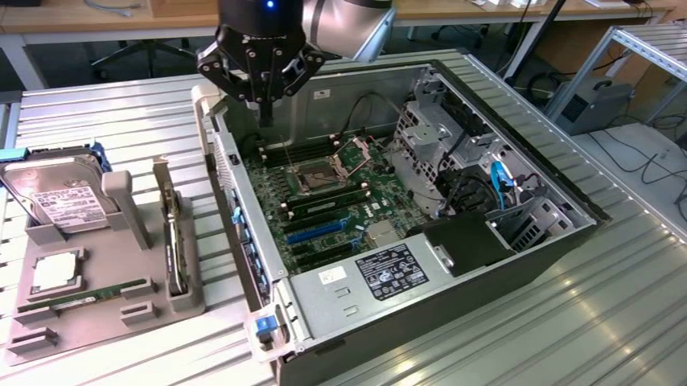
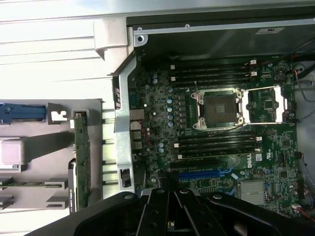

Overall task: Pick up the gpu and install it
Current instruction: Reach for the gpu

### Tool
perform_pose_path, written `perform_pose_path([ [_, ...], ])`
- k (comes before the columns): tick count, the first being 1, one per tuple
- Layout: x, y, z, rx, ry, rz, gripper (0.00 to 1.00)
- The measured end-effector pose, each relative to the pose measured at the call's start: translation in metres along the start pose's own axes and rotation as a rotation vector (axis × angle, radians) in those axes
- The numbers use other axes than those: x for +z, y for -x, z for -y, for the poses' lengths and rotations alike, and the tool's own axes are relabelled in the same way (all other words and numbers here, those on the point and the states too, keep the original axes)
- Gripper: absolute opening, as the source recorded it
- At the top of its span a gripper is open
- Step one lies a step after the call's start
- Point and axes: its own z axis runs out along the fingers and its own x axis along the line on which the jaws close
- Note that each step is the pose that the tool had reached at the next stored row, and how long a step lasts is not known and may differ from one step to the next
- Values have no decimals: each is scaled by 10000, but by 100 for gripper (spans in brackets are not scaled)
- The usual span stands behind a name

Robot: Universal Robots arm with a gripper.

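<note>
The gpu (image 1: 170, 241) stands on its long edge in a slot of the grey holder (image 1: 108, 322), at the exterior view's left, outside the computer case. In the wrist view the gpu (image 2: 81, 162) appears edge-on as a thin card beside the case wall. My gripper (image 1: 264, 119) hangs over the far left corner of the open case (image 1: 451, 314), fingers pointing down. It is shut with nothing between the fingers. The shut gripper (image 2: 170, 196) looks down on the motherboard (image 2: 162, 113) near the memory slots.
The holder also carries a silver hard drive (image 1: 64, 201), a square processor (image 1: 54, 273) and a green memory stick (image 1: 92, 296). Inside the case are an open processor socket (image 1: 320, 173), drive cages (image 1: 440, 145) and cables. The case's metal side wall (image 1: 231, 201) separates the holder from the motherboard.
</note>
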Motion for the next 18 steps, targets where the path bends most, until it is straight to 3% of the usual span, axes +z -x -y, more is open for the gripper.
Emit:
perform_pose_path([
  [18,-2,-61,5,0,-1,0,11],
])
